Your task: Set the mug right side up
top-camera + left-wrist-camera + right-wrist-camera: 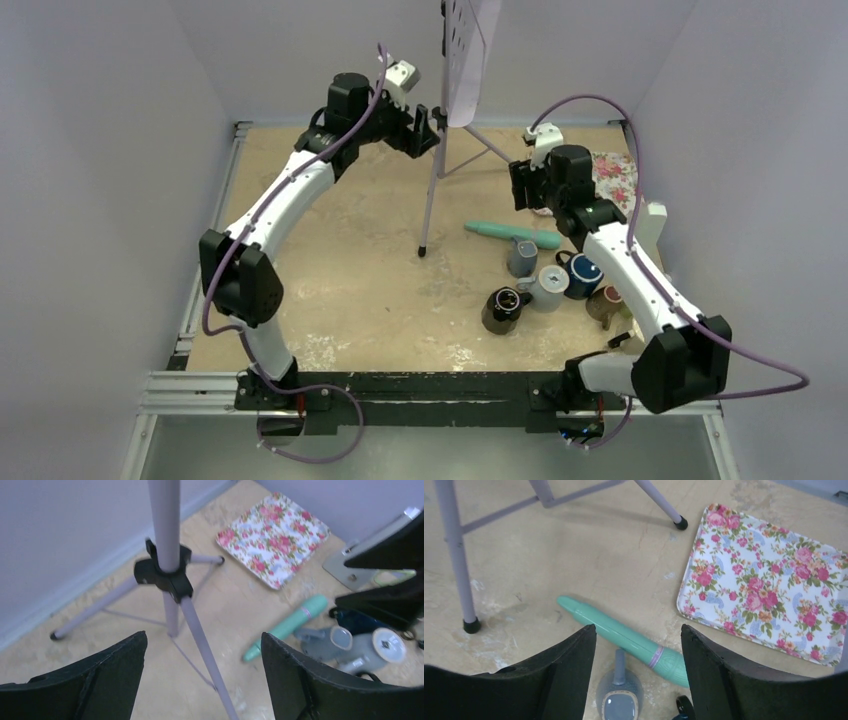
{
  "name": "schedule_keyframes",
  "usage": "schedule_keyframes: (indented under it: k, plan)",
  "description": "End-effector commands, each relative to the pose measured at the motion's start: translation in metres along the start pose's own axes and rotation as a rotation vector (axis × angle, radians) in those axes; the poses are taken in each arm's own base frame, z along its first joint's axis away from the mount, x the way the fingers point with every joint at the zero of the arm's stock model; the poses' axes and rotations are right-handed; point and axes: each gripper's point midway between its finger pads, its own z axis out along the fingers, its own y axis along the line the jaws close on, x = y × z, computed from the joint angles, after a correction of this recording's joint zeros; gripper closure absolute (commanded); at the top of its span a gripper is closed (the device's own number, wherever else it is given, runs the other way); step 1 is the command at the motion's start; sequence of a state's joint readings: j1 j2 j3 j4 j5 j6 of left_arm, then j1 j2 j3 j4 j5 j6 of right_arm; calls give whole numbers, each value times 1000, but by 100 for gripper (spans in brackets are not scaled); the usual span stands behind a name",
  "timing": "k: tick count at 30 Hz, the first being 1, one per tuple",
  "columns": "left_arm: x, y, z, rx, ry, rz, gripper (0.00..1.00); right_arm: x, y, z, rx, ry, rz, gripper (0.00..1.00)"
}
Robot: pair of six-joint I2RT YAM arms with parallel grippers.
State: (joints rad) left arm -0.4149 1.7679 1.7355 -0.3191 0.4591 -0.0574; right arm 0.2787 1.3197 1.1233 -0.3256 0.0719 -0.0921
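Observation:
A grey-blue mug stands upside down on the table right of centre, its glazed base facing up. It also shows in the left wrist view. My right gripper hovers above and behind it, open and empty; the mug sits low between its fingers in the right wrist view. My left gripper is raised at the back by the tripod, open with nothing in it.
A lavender tripod stands mid-table. A teal wand lies behind the mug. Around it are a pale grey mug, a dark blue mug, a black mug and a brown mug. A floral tray lies at the back right.

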Motion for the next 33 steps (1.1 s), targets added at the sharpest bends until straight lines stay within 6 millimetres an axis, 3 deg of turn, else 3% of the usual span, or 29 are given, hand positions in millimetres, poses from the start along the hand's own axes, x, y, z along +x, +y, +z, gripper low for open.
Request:
schedule_keyframes:
  k: [1, 7, 15, 18, 20, 22, 23, 24, 25, 29, 33]
  plan:
    - [-87, 7, 17, 11, -334, 162, 12, -33, 11, -12, -52, -183, 64, 34]
    - [-104, 9, 55, 99, -415, 194, 13, -26, 14, -22, -63, -208, 90, 34]
    - [-122, 32, 87, 36, -485, 175, 29, -30, 13, -42, -65, -240, 119, 34]
    - [-130, 32, 91, 53, -519, 199, 33, -30, 12, -47, -64, -236, 112, 34]
    - [-133, 27, 92, 84, -527, 203, 43, -30, 12, -51, -64, -234, 110, 34]
    - [-130, 19, 90, 124, -516, 201, 61, -29, 9, -55, -51, -234, 113, 34]
    - [-130, 15, 85, 137, -516, 203, 73, -29, 8, -57, -45, -238, 115, 34]
    - [-131, 12, 79, 141, -521, 205, 92, -30, 7, -60, -41, -243, 115, 34]
    - [-133, 11, 72, 129, -521, 201, 100, -31, 6, -62, -35, -246, 116, 34]
    - [-145, 34, 29, 23, -490, 117, 100, -38, 4, -71, -33, -273, 114, 34]
    - [-149, 67, -41, -111, -438, 104, 100, -52, 7, -80, -59, -308, 106, 34]
